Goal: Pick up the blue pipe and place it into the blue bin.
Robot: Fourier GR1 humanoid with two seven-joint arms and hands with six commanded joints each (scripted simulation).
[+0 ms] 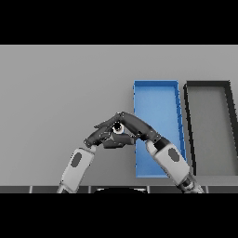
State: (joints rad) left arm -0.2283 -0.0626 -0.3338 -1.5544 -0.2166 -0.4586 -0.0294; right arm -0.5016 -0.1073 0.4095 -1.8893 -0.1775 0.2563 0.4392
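The blue bin (158,100), a long open tray, lies right of centre with its long side running away from me. No blue pipe shows anywhere on the table. My left hand (100,135) and right hand (137,126) meet just left of the bin's near half, fingers curled. Between them sits a small pale round shape (119,127), and I cannot tell what it is. The right forearm (169,160) crosses over the bin's near right corner.
A black bin (211,130) of similar size lies directly right of the blue one, close to the table's right side. Bare grey tabletop (60,93) spreads to the left and back.
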